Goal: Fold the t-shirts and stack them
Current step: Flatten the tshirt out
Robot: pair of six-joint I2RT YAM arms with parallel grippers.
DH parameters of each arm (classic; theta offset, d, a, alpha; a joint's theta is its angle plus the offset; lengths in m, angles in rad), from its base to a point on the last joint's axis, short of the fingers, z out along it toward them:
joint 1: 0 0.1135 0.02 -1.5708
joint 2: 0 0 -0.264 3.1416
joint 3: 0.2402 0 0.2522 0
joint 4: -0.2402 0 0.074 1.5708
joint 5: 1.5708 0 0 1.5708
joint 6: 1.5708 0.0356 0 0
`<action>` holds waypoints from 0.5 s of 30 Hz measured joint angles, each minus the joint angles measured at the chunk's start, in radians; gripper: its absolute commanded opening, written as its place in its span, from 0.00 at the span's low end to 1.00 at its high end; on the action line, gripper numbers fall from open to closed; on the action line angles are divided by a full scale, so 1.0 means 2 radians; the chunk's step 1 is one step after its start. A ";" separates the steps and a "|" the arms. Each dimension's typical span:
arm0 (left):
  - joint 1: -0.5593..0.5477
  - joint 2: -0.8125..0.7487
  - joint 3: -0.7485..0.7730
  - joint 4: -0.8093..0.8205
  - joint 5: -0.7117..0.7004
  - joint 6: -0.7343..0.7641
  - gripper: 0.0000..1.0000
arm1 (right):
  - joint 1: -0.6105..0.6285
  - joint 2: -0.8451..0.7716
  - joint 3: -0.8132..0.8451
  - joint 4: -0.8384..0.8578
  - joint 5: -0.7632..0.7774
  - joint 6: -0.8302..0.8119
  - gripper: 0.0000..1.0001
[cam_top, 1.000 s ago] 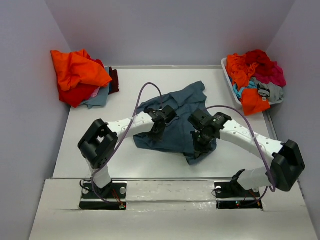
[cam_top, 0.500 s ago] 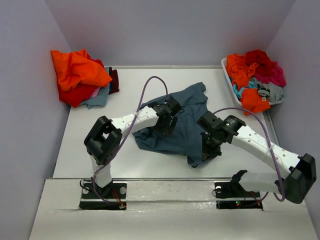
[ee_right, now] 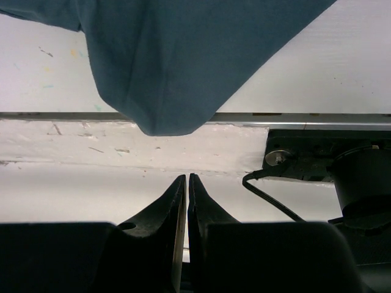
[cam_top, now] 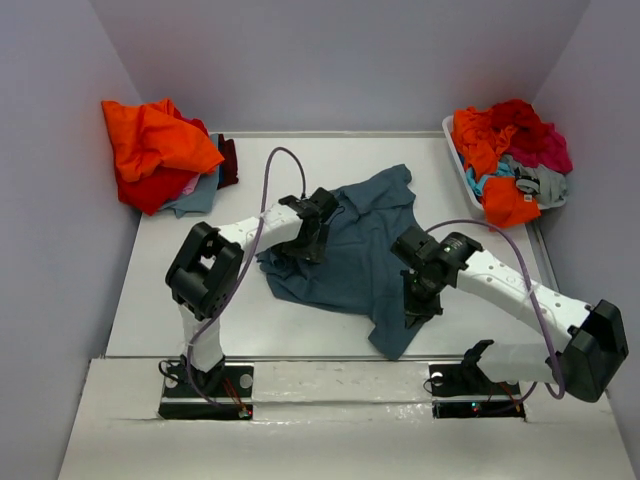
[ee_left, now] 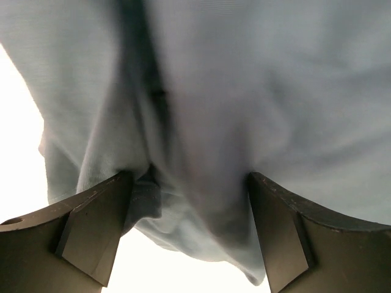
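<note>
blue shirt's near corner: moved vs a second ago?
Yes. The dark slate-blue t-shirt has stretched toward the near edge of the table; its near corner now lies closer to the right arm's base.

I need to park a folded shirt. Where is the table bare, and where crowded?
Bare table runs down the left side from the orange-topped pile, and across the far edge between that pile and the white basket. A patch lies right of the slate-blue t-shirt, in front of the basket. The shirt crowds the centre.
</note>
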 measured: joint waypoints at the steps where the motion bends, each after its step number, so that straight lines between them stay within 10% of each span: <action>1: 0.012 -0.003 -0.008 0.001 0.000 0.000 0.89 | 0.000 0.002 -0.001 0.000 0.000 -0.002 0.12; 15: 0.066 -0.015 -0.031 0.006 -0.001 0.000 0.89 | 0.000 0.064 0.019 0.026 -0.004 -0.030 0.25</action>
